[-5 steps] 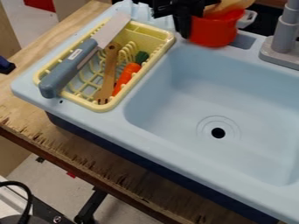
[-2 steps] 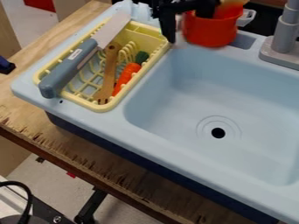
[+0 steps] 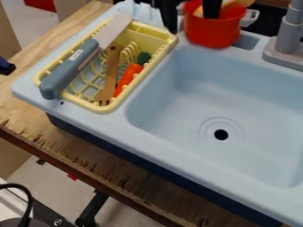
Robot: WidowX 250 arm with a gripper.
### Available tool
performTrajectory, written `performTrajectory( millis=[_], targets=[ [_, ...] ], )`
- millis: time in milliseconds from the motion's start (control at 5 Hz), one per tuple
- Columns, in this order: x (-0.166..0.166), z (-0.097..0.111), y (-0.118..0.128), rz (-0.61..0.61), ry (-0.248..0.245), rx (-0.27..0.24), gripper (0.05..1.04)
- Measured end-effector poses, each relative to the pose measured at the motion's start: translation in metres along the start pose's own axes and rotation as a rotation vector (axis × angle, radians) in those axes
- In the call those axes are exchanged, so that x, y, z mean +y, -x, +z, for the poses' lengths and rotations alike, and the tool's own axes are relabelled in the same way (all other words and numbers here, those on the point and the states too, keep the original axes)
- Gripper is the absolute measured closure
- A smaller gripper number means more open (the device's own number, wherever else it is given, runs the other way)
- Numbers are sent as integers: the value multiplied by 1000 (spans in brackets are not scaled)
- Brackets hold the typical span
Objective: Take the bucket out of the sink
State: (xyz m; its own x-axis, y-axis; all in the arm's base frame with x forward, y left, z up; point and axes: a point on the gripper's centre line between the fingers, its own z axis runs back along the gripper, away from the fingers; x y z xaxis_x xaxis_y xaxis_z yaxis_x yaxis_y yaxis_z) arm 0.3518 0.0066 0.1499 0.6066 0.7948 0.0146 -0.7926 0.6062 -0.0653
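At the top of the camera view my gripper (image 3: 192, 24) stands open over the back rim of the sink. One black finger hangs outside the left wall of the red bucket (image 3: 213, 33), and the other dips over the bucket's mouth. A gap shows between the outer finger and the wall. The bucket is upright behind the basin of the light blue sink (image 3: 195, 93), with a wooden-coloured item (image 3: 237, 4) in its mouth.
Left of the basin, a yellow dish rack (image 3: 98, 107) holds a grey-handled knife (image 3: 71, 66), a wooden fork (image 3: 110, 73) and a carrot (image 3: 128, 77). A grey faucet (image 3: 288, 35) rises at the right back.
The outer finger has shifted left, off the bucket's left wall, and then up a little. The fingers look farther apart. The bucket has stayed in about the same place.
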Motion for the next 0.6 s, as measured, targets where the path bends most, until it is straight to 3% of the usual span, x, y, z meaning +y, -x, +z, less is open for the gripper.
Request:
performTrajectory(
  millis=[200,400,600],
  targets=[
    [6,14,5,-17,29,23,86],
    [13,24,10,-82,14,30,87],
    [19,31,13,-215,-4,-36,86]
  ],
)
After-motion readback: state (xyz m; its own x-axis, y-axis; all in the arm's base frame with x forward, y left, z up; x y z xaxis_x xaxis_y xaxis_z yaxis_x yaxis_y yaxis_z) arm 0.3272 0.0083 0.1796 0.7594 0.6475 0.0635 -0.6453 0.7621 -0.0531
